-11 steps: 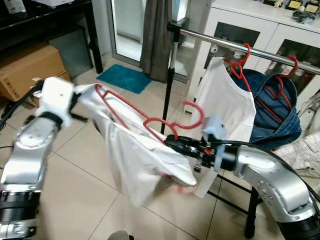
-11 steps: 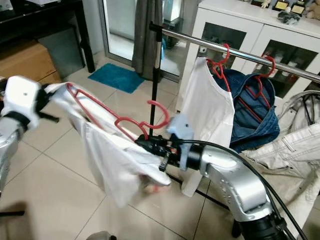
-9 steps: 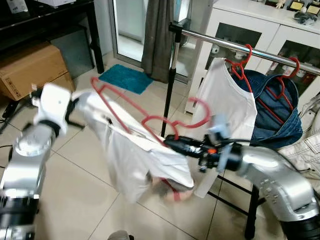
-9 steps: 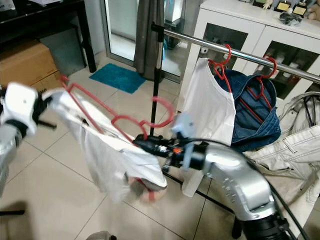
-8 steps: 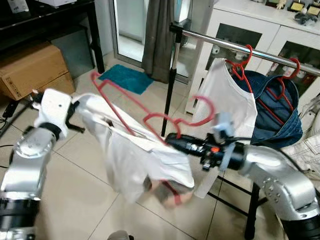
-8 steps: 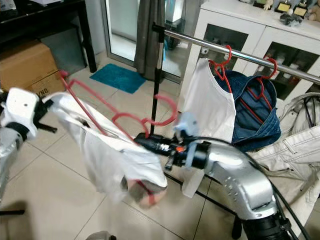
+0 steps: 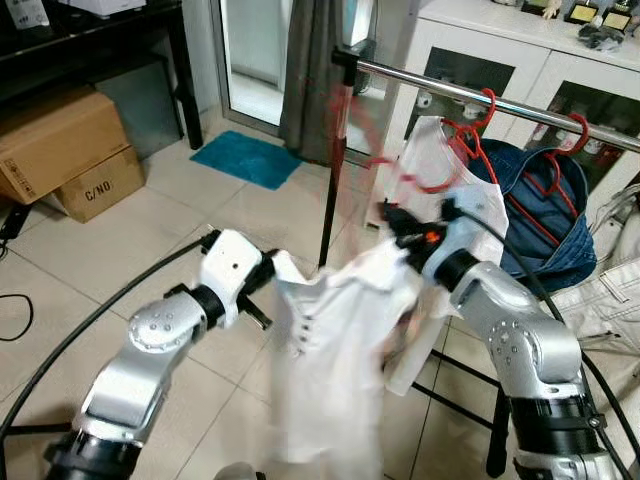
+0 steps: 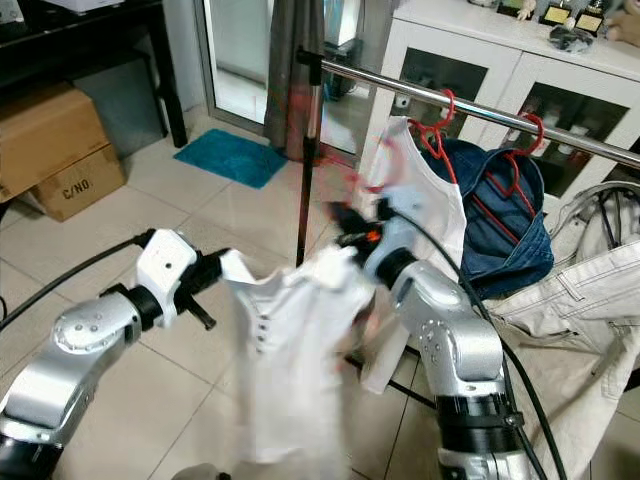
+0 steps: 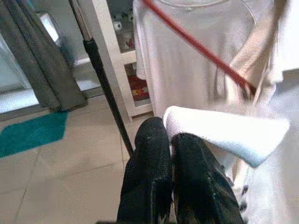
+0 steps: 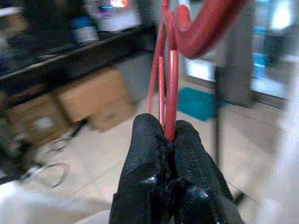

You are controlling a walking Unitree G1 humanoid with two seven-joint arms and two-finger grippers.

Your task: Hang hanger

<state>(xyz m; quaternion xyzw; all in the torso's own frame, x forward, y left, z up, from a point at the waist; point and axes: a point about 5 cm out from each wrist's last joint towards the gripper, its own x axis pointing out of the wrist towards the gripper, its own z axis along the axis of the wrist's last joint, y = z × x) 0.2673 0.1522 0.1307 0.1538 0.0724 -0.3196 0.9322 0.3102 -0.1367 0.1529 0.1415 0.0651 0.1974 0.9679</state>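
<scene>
A red wire hanger (image 10: 169,70) stands nearly upright near the middle of the head views, motion-blurred, its hook (image 10: 205,28) curving out to the right below the metal rail (image 7: 480,98). A white buttoned shirt (image 7: 335,350) droops from it, hanging blurred toward the lower centre of the frame.

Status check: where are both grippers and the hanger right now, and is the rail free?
Right gripper shut on red hanger, raised near rail. Left gripper shut on white shirt. Rail already carries a white top and jeans.
</scene>
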